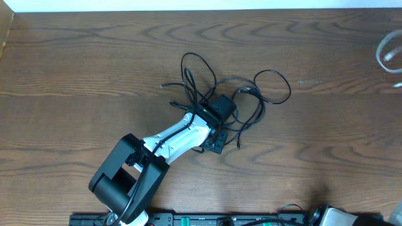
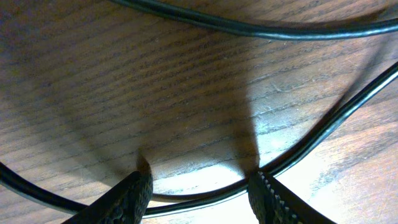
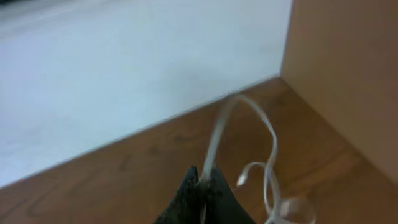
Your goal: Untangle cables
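Black cables point(image 1: 232, 100) lie in a loose tangle at table centre, loops fanning up and right, plug ends poking out at the edges. Left gripper point(image 1: 217, 129) sits on the tangle's lower left side, right in it. In the left wrist view we see its fingers point(image 2: 134, 196) partly apart and down at the wood, one black strand point(image 2: 205, 198) running crosswise between them, roughly left-right, then curving up to the right. Nothing pinched yet. We judge a straight closing would slide along that strand.

White cable point(image 3: 239, 134) is well apart from the tangle, at the far right table point(image 1: 75, 75) edge, where the overhead view shows only a blurred loop. Right gripper point(image 3: 202, 186) is clamped on it, cord looping up out of the closed tips. So left arm is nearer the black tangle.
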Action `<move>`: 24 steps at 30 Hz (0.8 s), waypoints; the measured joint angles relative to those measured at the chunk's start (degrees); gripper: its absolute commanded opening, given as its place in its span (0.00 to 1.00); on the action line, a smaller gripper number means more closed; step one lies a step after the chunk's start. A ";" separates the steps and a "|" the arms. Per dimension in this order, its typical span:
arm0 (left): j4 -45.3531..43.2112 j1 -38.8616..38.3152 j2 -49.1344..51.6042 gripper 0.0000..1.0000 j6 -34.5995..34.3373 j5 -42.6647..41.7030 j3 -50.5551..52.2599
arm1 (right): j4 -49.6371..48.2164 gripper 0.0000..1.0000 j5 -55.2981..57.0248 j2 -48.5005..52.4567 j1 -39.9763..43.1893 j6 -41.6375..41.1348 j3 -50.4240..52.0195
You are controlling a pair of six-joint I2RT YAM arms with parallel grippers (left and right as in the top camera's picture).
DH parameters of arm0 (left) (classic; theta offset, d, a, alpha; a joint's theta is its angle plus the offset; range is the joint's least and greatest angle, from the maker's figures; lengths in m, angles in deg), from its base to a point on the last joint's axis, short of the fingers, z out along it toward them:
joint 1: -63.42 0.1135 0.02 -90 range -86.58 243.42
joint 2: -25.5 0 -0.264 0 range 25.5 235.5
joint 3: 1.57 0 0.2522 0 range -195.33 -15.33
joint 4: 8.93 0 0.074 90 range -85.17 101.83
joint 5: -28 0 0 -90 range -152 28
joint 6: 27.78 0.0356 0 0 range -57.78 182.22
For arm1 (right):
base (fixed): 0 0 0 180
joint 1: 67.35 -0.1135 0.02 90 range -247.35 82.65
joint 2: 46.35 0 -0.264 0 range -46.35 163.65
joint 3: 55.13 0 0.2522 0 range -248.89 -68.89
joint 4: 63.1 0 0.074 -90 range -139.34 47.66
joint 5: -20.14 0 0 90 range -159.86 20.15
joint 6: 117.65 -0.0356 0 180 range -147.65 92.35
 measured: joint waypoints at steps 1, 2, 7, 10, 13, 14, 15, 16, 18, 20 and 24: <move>0.00 0.00 0.00 0.55 0.00 0.02 0.00 | 2.67 0.01 0.02 0.15 0.00 0.46 -0.04; 0.00 0.00 0.00 0.55 0.00 0.00 0.00 | 5.16 0.01 0.33 0.55 -0.02 0.52 -0.02; 0.00 0.00 0.00 0.55 0.00 -0.02 0.00 | 13.44 0.01 10.71 9.51 0.02 0.94 -0.09; 0.00 0.00 0.00 0.55 0.00 0.00 0.00 | 15.96 0.12 14.53 16.17 0.72 0.87 -0.07; 0.00 0.00 0.00 0.55 -0.02 -0.02 0.00 | 17.62 0.21 11.41 18.67 0.92 0.55 0.04; 0.00 0.00 0.00 0.55 0.00 0.00 0.00 | 18.78 0.29 5.66 19.23 0.90 1.22 0.04; 0.00 0.02 0.00 0.55 0.00 -0.02 0.00 | 19.23 0.34 1.22 19.61 0.85 1.92 0.04; 0.22 0.09 -0.04 0.55 -0.02 -0.02 -0.04 | 19.67 0.40 -1.62 19.67 0.66 3.02 0.04; 2.47 1.16 -0.33 0.55 0.00 0.37 -0.35 | 22.16 0.50 -9.57 19.71 -0.70 6.56 0.02; 4.00 3.10 -1.84 0.56 0.00 0.55 -0.52 | 25.86 0.62 -14.34 19.71 -4.35 10.08 0.04; 4.52 8.92 -11.61 0.81 -0.11 1.25 -1.05 | 29.27 0.62 -17.73 19.71 -13.31 15.63 0.04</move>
